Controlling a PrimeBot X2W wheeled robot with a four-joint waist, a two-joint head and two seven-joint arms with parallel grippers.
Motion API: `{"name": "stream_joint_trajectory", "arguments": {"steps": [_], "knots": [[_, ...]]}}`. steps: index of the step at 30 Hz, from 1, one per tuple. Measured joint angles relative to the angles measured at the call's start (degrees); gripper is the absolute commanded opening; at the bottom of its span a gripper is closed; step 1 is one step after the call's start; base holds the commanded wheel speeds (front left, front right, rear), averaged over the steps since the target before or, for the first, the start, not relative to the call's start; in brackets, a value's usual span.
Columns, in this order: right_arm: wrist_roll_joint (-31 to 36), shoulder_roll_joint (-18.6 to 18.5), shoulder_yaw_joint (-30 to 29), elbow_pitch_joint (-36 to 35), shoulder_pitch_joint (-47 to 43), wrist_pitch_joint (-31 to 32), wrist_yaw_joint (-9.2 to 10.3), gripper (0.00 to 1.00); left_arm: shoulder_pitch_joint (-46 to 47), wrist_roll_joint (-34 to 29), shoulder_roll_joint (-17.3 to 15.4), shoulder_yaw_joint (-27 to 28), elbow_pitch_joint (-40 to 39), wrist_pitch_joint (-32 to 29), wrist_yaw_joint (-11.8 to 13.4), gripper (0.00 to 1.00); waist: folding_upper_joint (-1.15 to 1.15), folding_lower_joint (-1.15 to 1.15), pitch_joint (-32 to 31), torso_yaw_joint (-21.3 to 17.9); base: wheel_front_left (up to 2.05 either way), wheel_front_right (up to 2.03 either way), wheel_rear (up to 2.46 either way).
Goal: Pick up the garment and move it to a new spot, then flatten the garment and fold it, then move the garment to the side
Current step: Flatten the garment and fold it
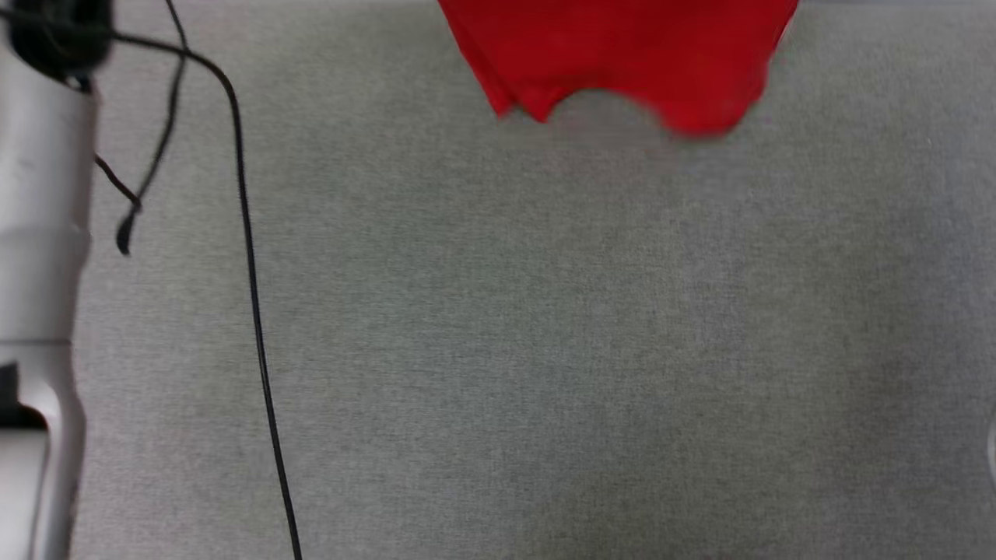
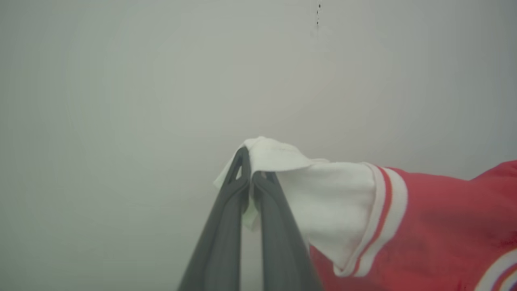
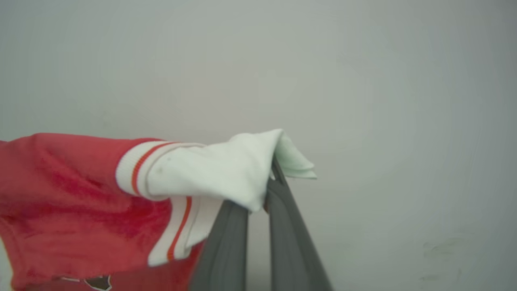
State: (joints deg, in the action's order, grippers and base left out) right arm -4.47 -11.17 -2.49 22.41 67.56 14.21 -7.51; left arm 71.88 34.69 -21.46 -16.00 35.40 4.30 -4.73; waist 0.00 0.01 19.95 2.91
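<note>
The garment (image 1: 622,54) is a red jersey with white sleeves and red-white striped trim. In the head view its red lower hem hangs at the top centre, above the grey cloth surface (image 1: 545,350). My left gripper (image 2: 251,173) is shut on the bunched end of one white sleeve (image 2: 331,202), with the red body (image 2: 436,226) trailing off to the right. The other white sleeve (image 3: 210,169) is pinched in my right gripper (image 3: 271,178), which is shut, and the red body (image 3: 64,202) hangs to the left.
A pale forearm (image 1: 39,272) runs down the left edge of the head view. Black cables (image 1: 249,257) hang beside it across the grey surface. A plain pale wall (image 2: 161,81) lies behind both gripped sleeves.
</note>
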Motion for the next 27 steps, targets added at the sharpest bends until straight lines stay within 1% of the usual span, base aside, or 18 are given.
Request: {"name": "stream_joint_trajectory", "arguments": {"steps": [3,7,12,19,23,27], "knots": [[1.65,0.62,-0.74,3.13,5.81,-1.82,0.00,0.00,4.50,-0.24,-0.80,0.16,2.54,1.72,-0.83,0.00,0.00,0.00,1.83,-0.96,0.00,0.00,0.00],[3.34,1.24,-0.75,6.67,12.71,-3.64,0.00,0.00,10.53,-0.57,-1.93,0.49,4.71,3.33,-1.35,0.00,0.00,0.00,4.58,-2.00,0.00,0.00,0.00],[4.23,2.10,-0.36,10.29,17.97,-5.70,0.00,0.00,14.44,0.10,-2.91,0.76,7.56,4.30,-1.87,0.00,0.00,0.00,8.23,-2.93,0.00,0.00,0.00],[4.91,3.87,-0.23,16.37,19.55,-8.11,0.00,0.00,14.97,2.04,-2.67,0.31,12.17,5.36,-2.36,0.00,0.00,0.00,12.57,-3.41,0.00,0.00,0.00],[4.98,4.65,-0.40,20.00,19.15,-9.94,0.00,0.00,13.85,3.57,-1.85,-0.36,14.94,6.02,-2.61,0.00,0.00,0.00,14.23,-3.22,0.00,0.00,0.00],[4.42,5.37,-0.57,23.90,16.94,-12.01,0.00,0.00,11.90,5.43,-1.02,-1.33,17.20,6.76,-2.67,0.00,0.00,0.00,14.69,-2.85,0.00,0.00,0.00]]}}
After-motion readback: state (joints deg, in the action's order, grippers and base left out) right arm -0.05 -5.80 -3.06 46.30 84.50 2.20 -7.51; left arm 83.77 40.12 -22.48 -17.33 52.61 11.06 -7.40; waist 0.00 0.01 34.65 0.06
